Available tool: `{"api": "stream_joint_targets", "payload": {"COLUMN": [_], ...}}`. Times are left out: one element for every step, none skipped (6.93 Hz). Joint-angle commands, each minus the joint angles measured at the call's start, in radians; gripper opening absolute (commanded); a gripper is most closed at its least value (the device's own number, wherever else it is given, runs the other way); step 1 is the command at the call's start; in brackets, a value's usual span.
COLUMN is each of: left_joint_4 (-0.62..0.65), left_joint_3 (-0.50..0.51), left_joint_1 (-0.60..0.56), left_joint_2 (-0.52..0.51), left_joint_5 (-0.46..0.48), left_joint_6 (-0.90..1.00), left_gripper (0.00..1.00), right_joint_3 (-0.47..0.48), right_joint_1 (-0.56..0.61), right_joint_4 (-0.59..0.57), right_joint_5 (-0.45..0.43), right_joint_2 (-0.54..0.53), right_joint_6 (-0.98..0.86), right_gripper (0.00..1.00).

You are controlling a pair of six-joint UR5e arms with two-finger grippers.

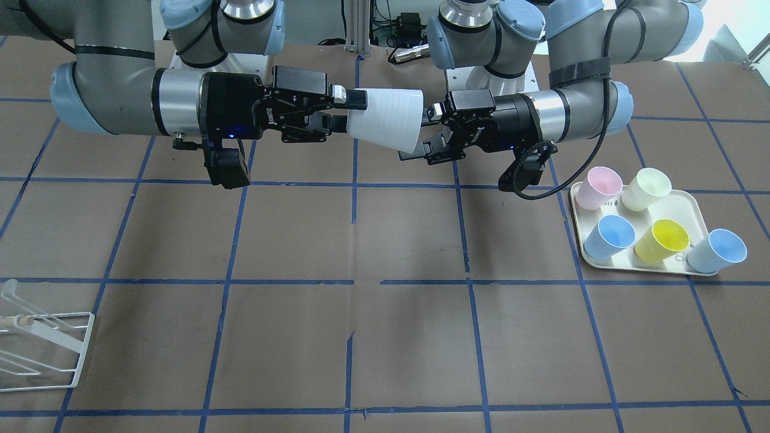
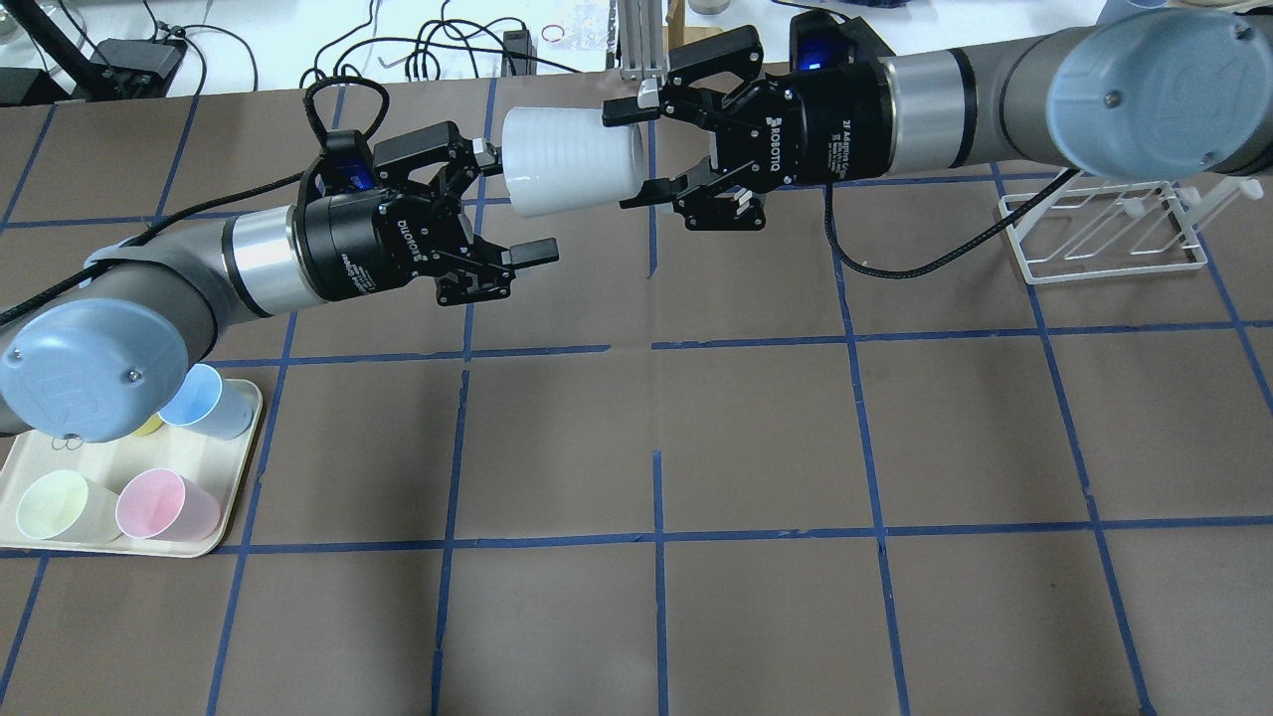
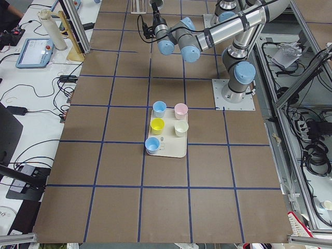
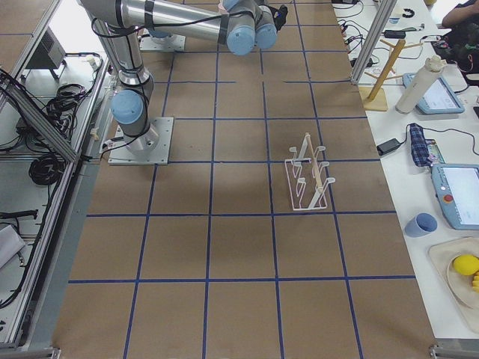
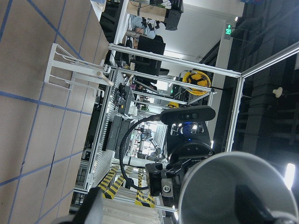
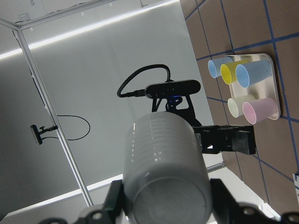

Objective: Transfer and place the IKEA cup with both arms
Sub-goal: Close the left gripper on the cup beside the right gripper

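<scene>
The front-facing camera looks steeply down on the table (image 1: 385, 240) from the operators' side, with the tray (image 1: 701, 210) at its middle right. The overhead camera faces the opposite way from behind the robot, so there the tray lies lower left. Both catch the IKEA cup (image 1: 385, 117) in mid-air, well apart from the tray. The two end cameras sit high and far: the left one centres the tray, the right one the wire rack (image 4: 307, 179). The left wrist camera looks into the IKEA cup's mouth from very close. The right wrist camera sees its base, with the tray beyond.
</scene>
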Motion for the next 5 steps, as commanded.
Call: {"api": "stream_joint_targets", "payload": {"left_joint_4": [0.005,0.012,0.013,0.013,0.013], "left_joint_3": [-0.008,-0.008,-0.008,-0.008,-0.008], "left_joint_1": [0.008,0.011,0.009,0.011,0.009], "left_joint_2": [0.003,-0.005,-0.005,0.001,0.004], "left_joint_5": [0.0,0.0,-0.002,-0.002,-0.002], "left_joint_6": [0.008,0.013,0.016,0.016,0.016], "left_gripper": [0.57,0.56,0.51,0.32,0.08], "right_joint_3": [0.0,0.0,0.0,0.0,0.0], "right_joint_1": [0.0,0.0,0.0,0.0,0.0], "right_joint_4": [0.002,0.004,0.004,0.002,0.002], "right_joint_5": [0.0,0.0,0.0,0.0,0.0], "right_joint_2": [-0.002,-0.004,-0.004,-0.002,-0.002], "right_joint_6": [0.001,0.001,0.001,0.001,0.001], "right_gripper": [0.49,0.49,0.49,0.49,0.5]}}
